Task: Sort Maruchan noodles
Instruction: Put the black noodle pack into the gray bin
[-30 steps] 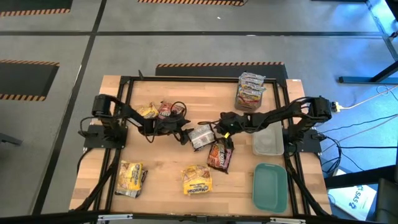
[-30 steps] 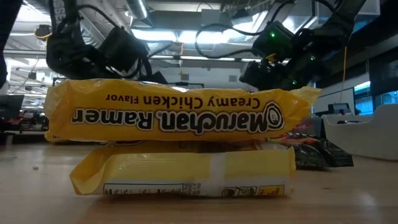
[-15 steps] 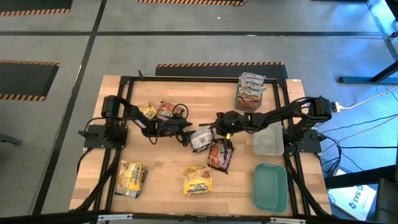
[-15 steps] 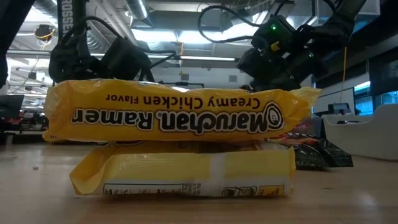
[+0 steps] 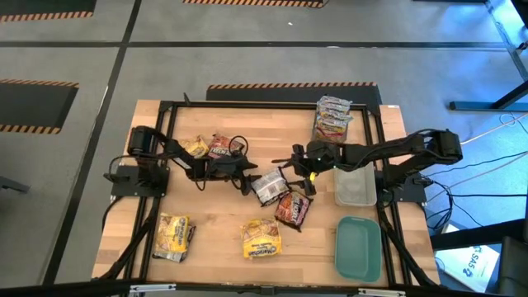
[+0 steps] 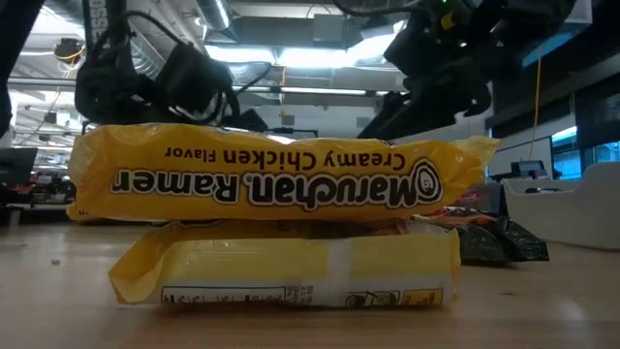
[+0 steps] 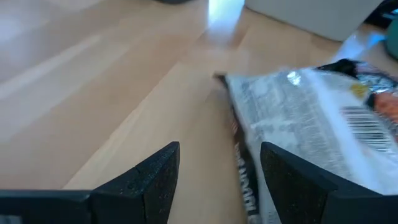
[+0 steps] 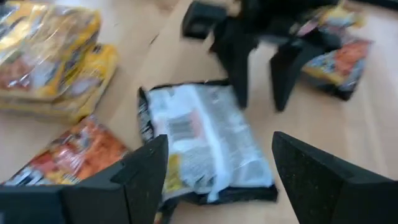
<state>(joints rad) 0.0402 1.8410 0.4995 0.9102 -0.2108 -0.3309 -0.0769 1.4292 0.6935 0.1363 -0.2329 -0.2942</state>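
Floor point(image 5: 247, 58) is grey concrete with dark seams, one running across the upper frame. Black-yellow hazard tape strips point(image 5: 289, 85) sit at the top edge, at the left and just above the wooden table point(image 5: 214, 206). Dark mat point(image 5: 33, 103) at left. Right edge: a dark stand base point(image 5: 487, 103) and loose cables point(image 5: 487, 177). Low view shows the ceiling point(image 6: 281, 34) with ducts and bright strip lights, plus blue-lit windows point(image 6: 591, 145) at far right.
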